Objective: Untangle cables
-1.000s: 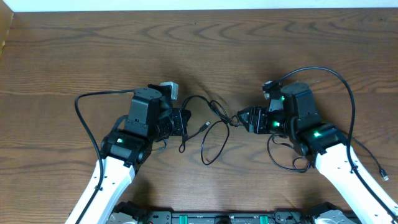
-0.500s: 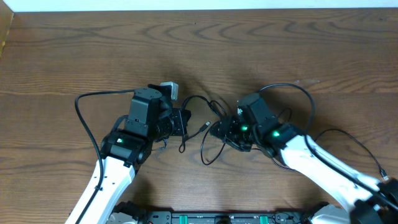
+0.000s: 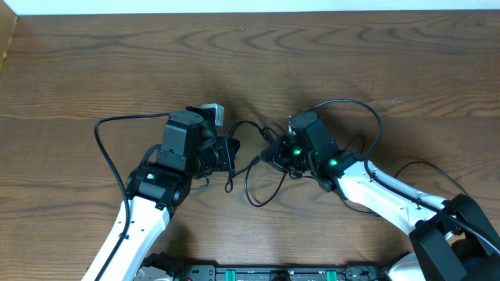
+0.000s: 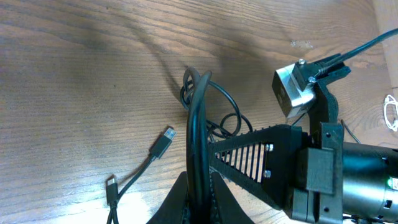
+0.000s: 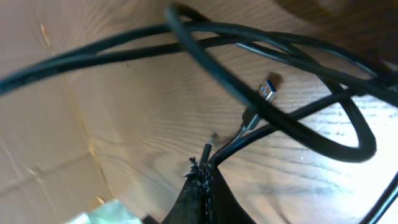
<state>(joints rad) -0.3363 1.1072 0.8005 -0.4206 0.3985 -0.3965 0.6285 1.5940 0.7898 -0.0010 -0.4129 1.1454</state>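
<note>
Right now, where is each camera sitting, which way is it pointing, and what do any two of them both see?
Overhead: above the table, looking straight down; both arms show, with the black cables between them.
Left wrist: on the left arm, facing the right arm; its own jaws pinch a cable.
Right wrist: close over the tangle; its own jaws pinch a cable.
Shared: both wrist views show the USB plug.

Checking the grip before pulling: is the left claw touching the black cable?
Touching. The left wrist view shows the black cable running into the shut left claw, pinched between its fingertips.
</note>
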